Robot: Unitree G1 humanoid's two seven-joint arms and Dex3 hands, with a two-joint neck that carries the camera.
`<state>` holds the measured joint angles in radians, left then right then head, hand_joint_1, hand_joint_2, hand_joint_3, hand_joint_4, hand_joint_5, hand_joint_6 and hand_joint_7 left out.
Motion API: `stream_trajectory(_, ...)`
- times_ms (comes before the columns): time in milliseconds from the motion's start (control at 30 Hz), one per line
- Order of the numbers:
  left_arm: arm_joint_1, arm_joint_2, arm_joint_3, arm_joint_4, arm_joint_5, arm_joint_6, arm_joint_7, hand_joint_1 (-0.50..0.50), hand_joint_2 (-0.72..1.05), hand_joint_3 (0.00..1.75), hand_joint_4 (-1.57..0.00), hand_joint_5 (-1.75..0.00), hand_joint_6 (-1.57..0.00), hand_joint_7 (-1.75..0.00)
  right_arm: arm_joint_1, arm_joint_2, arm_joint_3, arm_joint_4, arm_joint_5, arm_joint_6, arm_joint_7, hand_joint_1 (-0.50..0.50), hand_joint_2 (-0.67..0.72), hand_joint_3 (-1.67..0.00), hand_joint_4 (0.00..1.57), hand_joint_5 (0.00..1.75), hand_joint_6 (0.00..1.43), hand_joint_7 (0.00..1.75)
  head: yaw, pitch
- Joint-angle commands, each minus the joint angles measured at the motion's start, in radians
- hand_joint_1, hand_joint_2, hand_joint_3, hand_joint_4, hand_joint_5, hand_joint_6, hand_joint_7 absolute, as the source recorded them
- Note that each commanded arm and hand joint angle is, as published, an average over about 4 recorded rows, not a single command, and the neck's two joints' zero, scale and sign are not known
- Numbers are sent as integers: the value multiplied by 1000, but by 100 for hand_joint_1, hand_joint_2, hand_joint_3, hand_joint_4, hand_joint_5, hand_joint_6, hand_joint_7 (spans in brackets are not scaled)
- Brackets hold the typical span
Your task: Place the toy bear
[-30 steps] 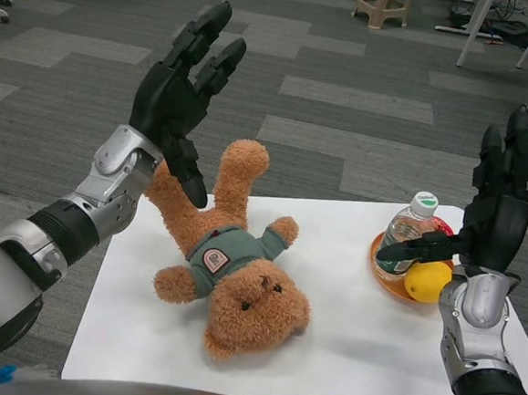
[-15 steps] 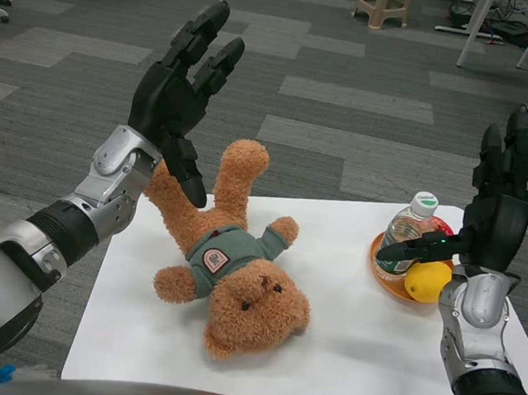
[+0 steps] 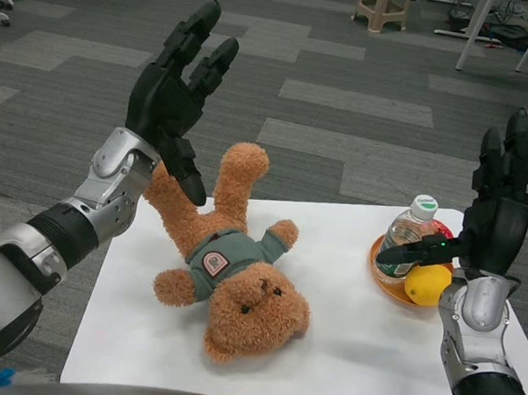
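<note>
Grey carpet tiles (image 3: 345, 94), wooden stool (image 3: 382, 6) beyond.

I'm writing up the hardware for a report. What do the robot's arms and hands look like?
Both forearms are silver metal with black ribbed bands and rounded silver wrist housings. The left hand and right hand are matte black, with long segmented fingers. A small green light shows near the right hand's thumb. No markings are visible.
</note>
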<state>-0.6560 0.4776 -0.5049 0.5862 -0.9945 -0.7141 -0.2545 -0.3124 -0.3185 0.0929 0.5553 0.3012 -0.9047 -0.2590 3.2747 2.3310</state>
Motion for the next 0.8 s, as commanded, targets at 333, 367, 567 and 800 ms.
stream_trajectory(333, 34, 5, -28, -5, -242, -30, 28, -50, -66, 9, 0, -10, 0, -14, -10, 13, -8, 2, 0, -5, -3, -42, 34, 0, 0, 0, 0, 0, 14, 22)
stream_trajectory(367, 35, 7, -30, -6, -261, -31, 29, -50, -64, 9, 0, -10, 0, -14, -10, 14, -7, 2, 0, -5, -3, -42, 34, 0, 0, 0, 0, 0, 15, 23)
stream_trajectory(567, 47, 24, -53, -32, -413, -31, 15, -50, -35, 9, 0, -113, 0, -14, -10, 21, -5, 5, -3, -5, -3, -42, 34, 0, 0, 0, 0, 0, 23, 25)
stream_trajectory(800, 52, 27, -53, -37, -487, -66, -7, -47, 105, 9, -149, -175, -16, -26, -19, 36, -1, 12, -7, -5, -3, -42, 34, 0, 0, 0, 0, 0, 28, 25)
